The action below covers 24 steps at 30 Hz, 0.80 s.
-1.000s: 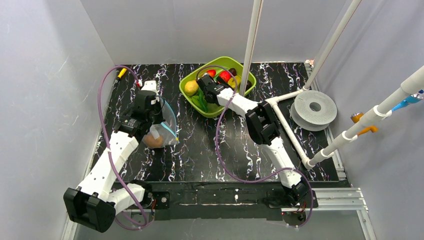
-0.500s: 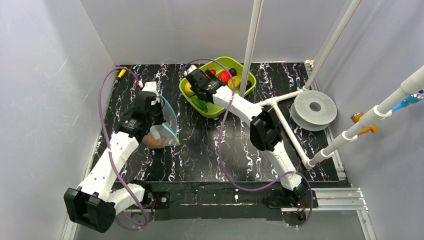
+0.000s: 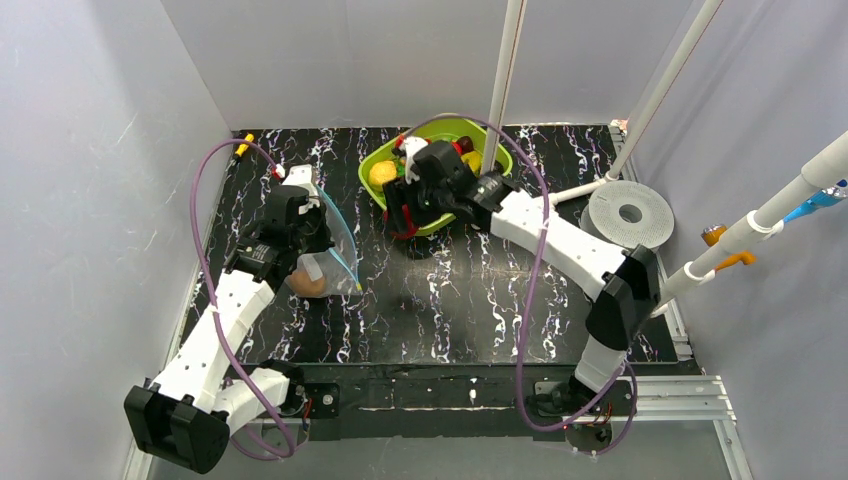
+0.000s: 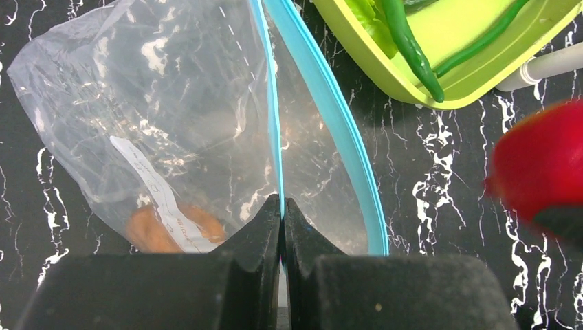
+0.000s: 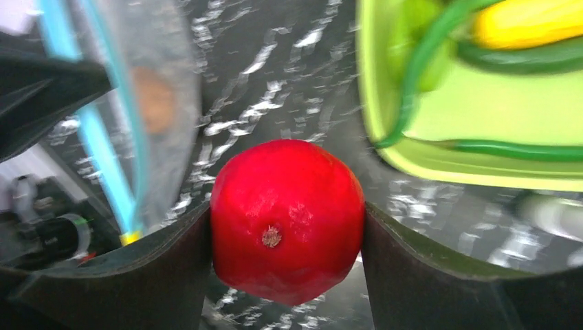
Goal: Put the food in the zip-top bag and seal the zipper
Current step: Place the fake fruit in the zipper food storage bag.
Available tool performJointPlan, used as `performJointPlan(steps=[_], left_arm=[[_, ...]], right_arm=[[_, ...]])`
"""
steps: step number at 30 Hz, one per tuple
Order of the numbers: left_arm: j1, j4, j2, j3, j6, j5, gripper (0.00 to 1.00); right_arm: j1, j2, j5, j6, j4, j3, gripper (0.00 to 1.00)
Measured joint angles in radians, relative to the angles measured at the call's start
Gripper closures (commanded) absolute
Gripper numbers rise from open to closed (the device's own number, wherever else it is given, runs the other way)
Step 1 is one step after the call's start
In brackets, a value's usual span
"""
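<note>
One brown food piece (image 4: 165, 230) lies in the zip-top bag (image 4: 137, 124), zipper (image 4: 330, 130) unsealed; left gripper (image 4: 282, 206) pinches the bag's rim; right gripper (image 5: 285, 206) clamps a red fruit (image 5: 287, 227) near the bag; remaining food (image 3: 382, 175) sits in the tray (image 4: 467, 27) beyond it.

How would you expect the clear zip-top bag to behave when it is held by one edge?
Probably floppy: the zip-top bag is thin, crinkled film, and the left tool pinches only one side of its zipper. Its mouth may sag or shift if nudged. The brown food inside likely weighs the bottom down, steadying it slightly.
</note>
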Motion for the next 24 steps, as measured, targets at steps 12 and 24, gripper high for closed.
performJointPlan(steps=[12, 24], left_arm=[[0.001, 0.000, -0.025, 0.000, -0.011, 0.035, 1.00], [0.002, 0.015, -0.076, -0.021, -0.011, 0.039, 1.00]], right_arm=[[0.047, -0.120, -0.509, 0.377, 0.678, -0.489, 0.86], [0.050, -0.096, -0.585, 0.449, 0.914, -0.482, 0.83]])
